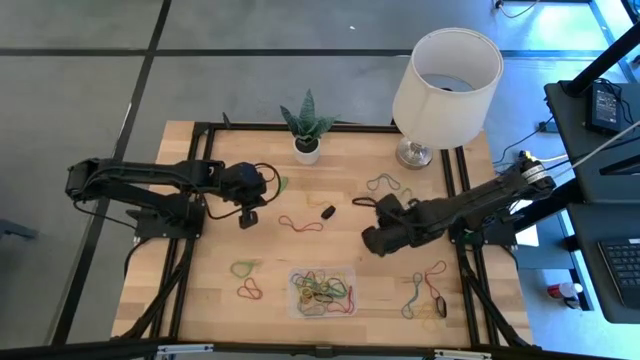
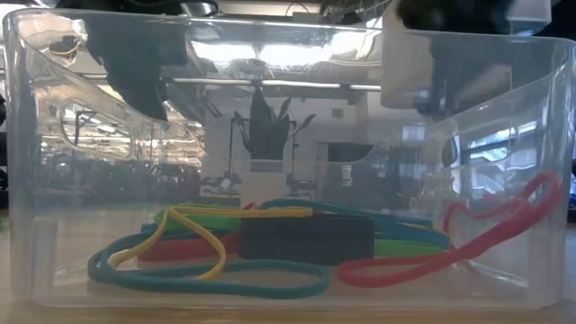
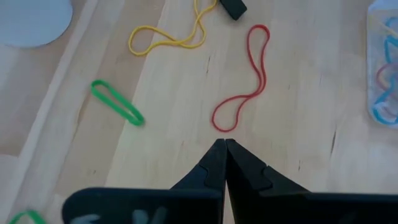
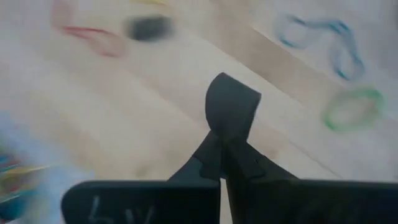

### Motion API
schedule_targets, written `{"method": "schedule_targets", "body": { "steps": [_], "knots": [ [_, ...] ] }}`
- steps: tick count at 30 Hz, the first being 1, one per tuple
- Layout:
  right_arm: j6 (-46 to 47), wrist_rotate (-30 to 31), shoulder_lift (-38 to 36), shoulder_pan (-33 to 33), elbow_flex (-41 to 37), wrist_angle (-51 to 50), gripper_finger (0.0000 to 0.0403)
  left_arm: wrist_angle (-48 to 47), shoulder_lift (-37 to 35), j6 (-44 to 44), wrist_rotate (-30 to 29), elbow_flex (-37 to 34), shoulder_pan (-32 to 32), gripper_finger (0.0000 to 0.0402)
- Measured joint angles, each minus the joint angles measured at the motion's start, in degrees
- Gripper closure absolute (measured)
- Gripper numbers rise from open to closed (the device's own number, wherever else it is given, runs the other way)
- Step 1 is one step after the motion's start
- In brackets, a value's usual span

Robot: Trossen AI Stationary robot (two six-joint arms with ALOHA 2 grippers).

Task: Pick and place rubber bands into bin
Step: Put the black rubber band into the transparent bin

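Note:
The bin, a clear shallow tray near the table's front edge, holds several coloured rubber bands. More bands lie loose on the wood: a red one and a yellow one mid-table, others at the front left and right. My right gripper hangs above the table, right of the bin, shut on a black rubber band. Over the red band, my left gripper is shut with nothing in it. My right gripper pinches the black band's near end between its two fingers. The fingers slant down from above, from the table's right side. The rest of the band sticks out past the fingertips as a short folded loop, clear of the table.
A small black chunky piece lies mid-table. A white pot with a plant and a lamp with a white shade stand at the far edge. Black frame rails run along the table's sides.

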Motion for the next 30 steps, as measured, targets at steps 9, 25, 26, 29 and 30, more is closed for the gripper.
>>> {"method": "schedule_targets", "body": {
  "steps": [9, 25, 26, 29, 30],
  "knots": [
    [-15.38, -0.84, 9.11, 2.55, 17.34, 2.59, 0.0402, -0.58, 0.04, 1.66, -0.9, 0.0, -5.41, 0.0399],
    [-23.41, -13.95, 38.0, 7.73, 46.21, -2.59, 0.0402, -1.42, 0.04, -2.31, -2.62, 0.02, -12.11, 0.0399],
    [-22.88, -14.59, 38.97, 7.86, 46.21, -2.61, 0.0401, -1.41, 0.04, -2.35, -2.62, 0.01, -12.11, 0.0399],
    [-21.14, -16.7, 41.62, 8.05, 46.21, -2.61, 0.0395, -1.4, 0.04, -3.23, -2.6, 0.02, -12.1, 0.04],
    [-20.73, -17.63, 42.35, 8.05, 46.21, -2.61, 0.0393, -1.41, 0.04, -3.23, -2.61, 0.02, -12.1, 0.04]
  ]
}}
